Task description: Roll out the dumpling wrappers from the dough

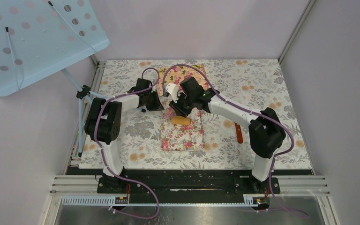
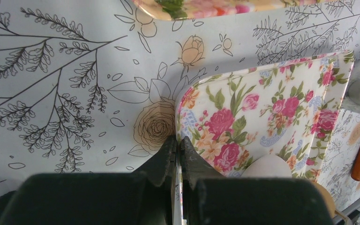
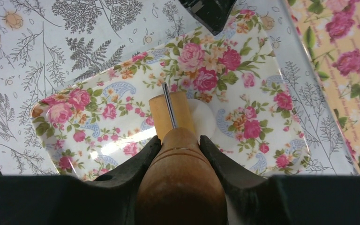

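The dough (image 3: 206,118) is a flattened white piece on the floral tray (image 3: 98,117), partly under the wooden roller (image 3: 171,112). It also shows as a pale round edge (image 2: 268,166) in the left wrist view. My right gripper (image 3: 180,143) is shut on the roller's brown handle, with the barrel lying across the tray (image 1: 183,136). My left gripper (image 2: 178,143) is shut on the tray's thin rim at its left corner (image 2: 183,101). From above, both grippers meet at the tray's far end, the left (image 1: 161,107) and the right (image 1: 182,111). No finished dumpling wrappers are in view.
A second, yellow floral tray (image 1: 180,72) lies behind the first. An orange-handled tool (image 1: 238,132) rests on the mat to the right. The small white piece between the arms is part of my right gripper. A blue perforated panel (image 1: 33,37) overhangs the back left corner.
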